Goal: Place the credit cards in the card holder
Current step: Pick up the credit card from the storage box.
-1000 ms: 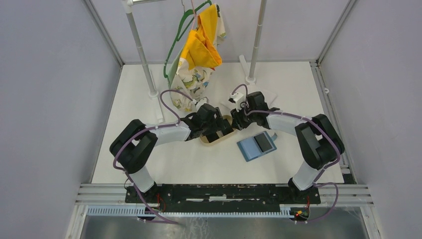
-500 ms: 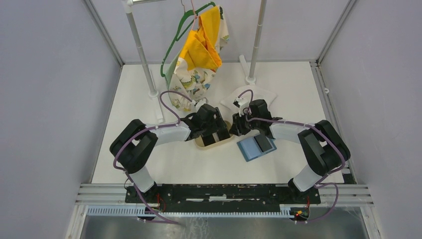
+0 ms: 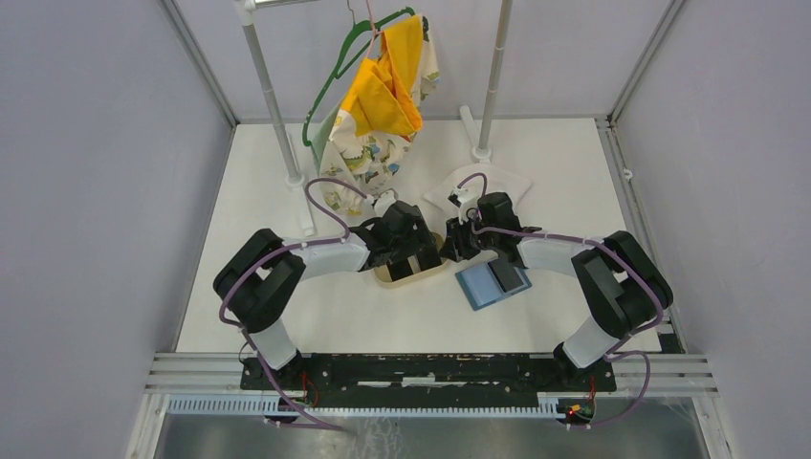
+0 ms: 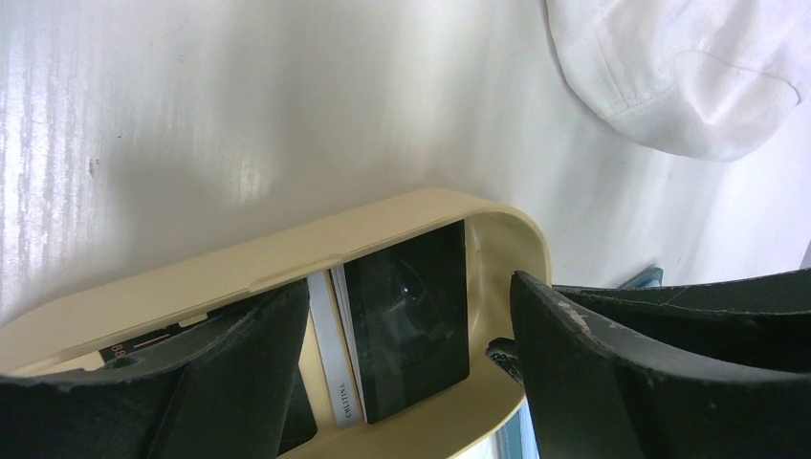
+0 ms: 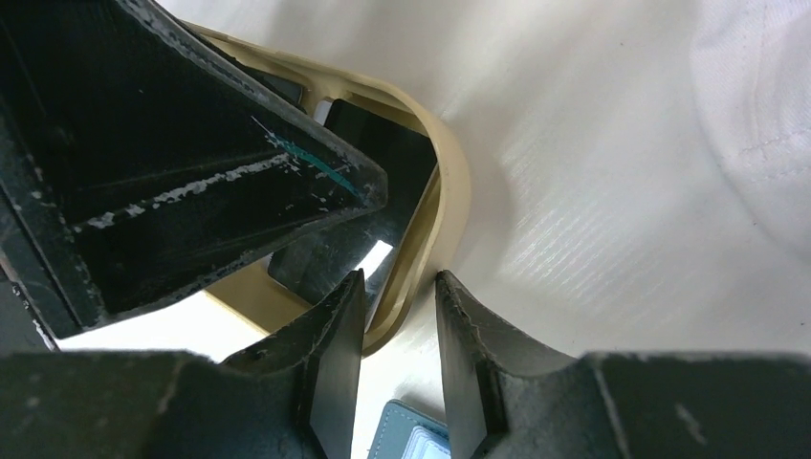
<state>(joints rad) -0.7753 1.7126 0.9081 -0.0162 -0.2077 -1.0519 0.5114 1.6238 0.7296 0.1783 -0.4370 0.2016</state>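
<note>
On the white table (image 3: 316,306), a tan oval plastic tray (image 4: 287,258) holds two thin black rectangular credit cards (image 4: 406,325), with a pale grey card (image 4: 325,335) between them. Left hand (image 4: 406,311) hangs over the tray, released, fingers (image 4: 612,363) spread wide either side of one black card, grasping nothing. Right hand (image 5: 397,287) straddles the tray's end rim, one finger inside, one outside. Third black credit card (image 3: 504,276) lies on the flat blue squarish card holder (image 3: 476,287), just right of the tray. Crumpled white cloth (image 3: 493,182) sits behind them.
</note>
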